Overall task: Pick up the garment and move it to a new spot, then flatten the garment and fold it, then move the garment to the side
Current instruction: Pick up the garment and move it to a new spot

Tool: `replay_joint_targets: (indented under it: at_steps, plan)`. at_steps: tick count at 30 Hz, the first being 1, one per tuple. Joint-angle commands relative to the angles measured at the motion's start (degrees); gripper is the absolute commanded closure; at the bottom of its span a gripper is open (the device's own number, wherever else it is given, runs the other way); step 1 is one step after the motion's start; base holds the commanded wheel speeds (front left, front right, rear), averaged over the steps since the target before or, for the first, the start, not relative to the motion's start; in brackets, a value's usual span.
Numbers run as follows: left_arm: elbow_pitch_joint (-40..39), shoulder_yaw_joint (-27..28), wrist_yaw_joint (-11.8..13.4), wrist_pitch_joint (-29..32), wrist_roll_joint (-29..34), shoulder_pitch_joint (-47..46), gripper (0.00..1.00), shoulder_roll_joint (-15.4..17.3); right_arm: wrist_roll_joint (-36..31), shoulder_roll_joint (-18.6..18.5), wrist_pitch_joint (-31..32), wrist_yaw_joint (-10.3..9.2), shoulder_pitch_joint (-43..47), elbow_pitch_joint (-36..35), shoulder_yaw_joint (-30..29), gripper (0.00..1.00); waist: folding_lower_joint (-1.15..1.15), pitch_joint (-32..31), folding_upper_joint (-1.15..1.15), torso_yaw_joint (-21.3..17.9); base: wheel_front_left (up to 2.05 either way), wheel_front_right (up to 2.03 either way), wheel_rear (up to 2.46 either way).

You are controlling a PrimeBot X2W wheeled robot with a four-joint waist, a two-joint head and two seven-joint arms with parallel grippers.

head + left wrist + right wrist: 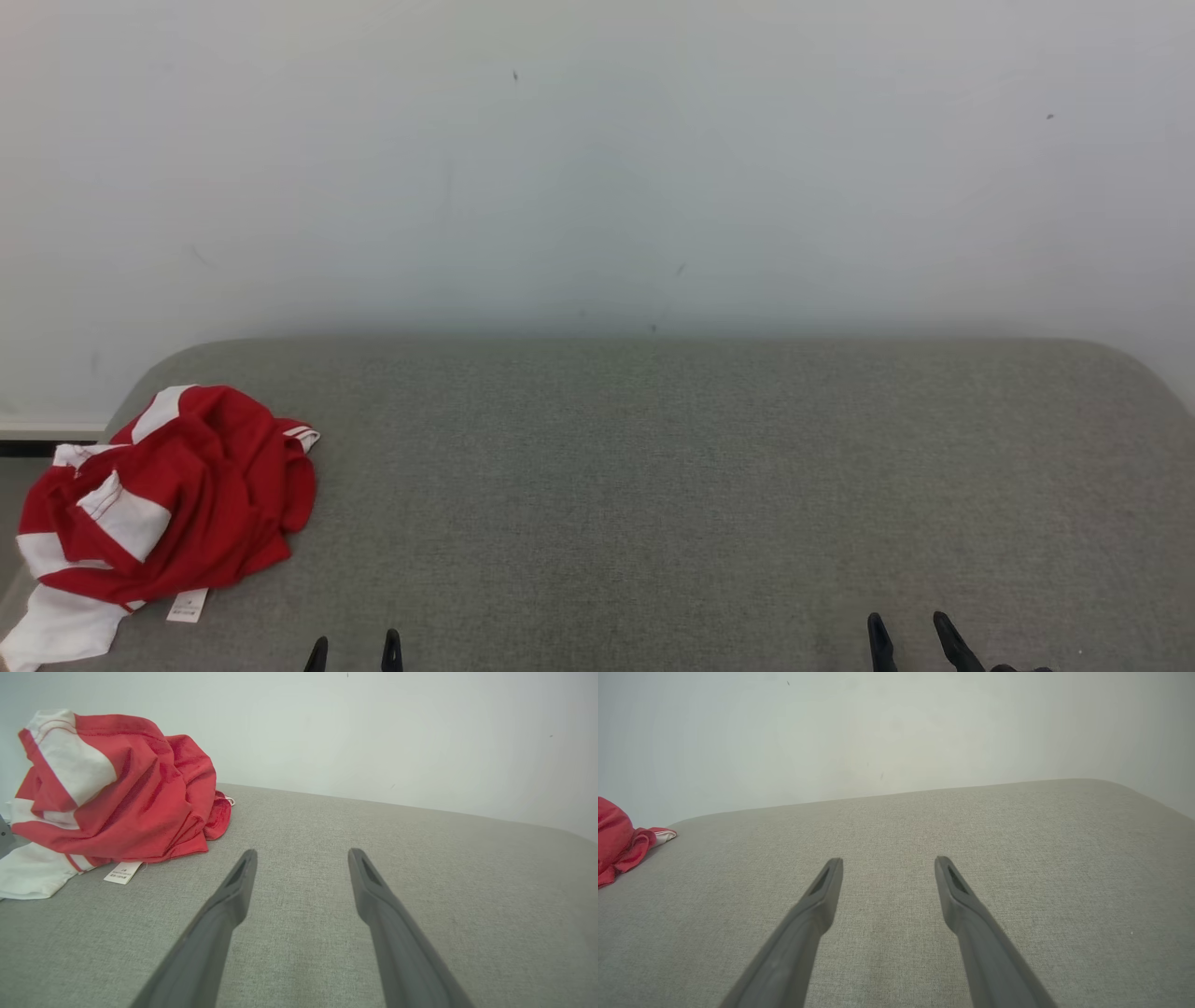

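garment (pixel 168 495) crumpled at left of cushion (pixel 653 485), untouched | left gripper (pixel 355 651), right gripper (pixel 910 639) both spread, empty | pick-up, flatten, fold, side-move all left

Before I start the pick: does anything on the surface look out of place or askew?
Only the garment: it lies crumpled in a heap at the left end of the grey surface, its white part seemingly draping over the edge, care label sticking out. The left tool and right tool stand open, clear of it.
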Motion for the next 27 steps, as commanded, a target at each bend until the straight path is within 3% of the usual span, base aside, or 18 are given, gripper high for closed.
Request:
replay_joint_targets:
  at_steps: [1, 18, 27]
  plan:
    - [-0.2, 0.2, 0.0, -0.2, 0.6, -0.3, 0.00, 0.2, 0.3, -0.2, -0.1, -0.12, 0.8, -0.1, -0.2, 0.00, 0.00, -0.2, -0.01, 1.4, 0.00, 0.00, 0.00]
    - [0.3, 3.7, -1.5, -0.2, 3.3, -0.1, 0.00, 1.9, 4.2, -0.2, -0.6, -0.12, 0.4, 0.9, 1.6, 0.00, 0.00, -0.4, -0.01, 18.3, 0.00, 0.00, 0.00]
    - [-3.0, 8.4, -0.1, -0.2, 2.3, 0.8, 0.00, 1.6, 4.1, -0.2, -0.7, -0.12, -5.8, 1.9, 6.1, 0.00, 0.00, 4.2, -0.01, 23.3, 0.00, 0.00, 0.00]
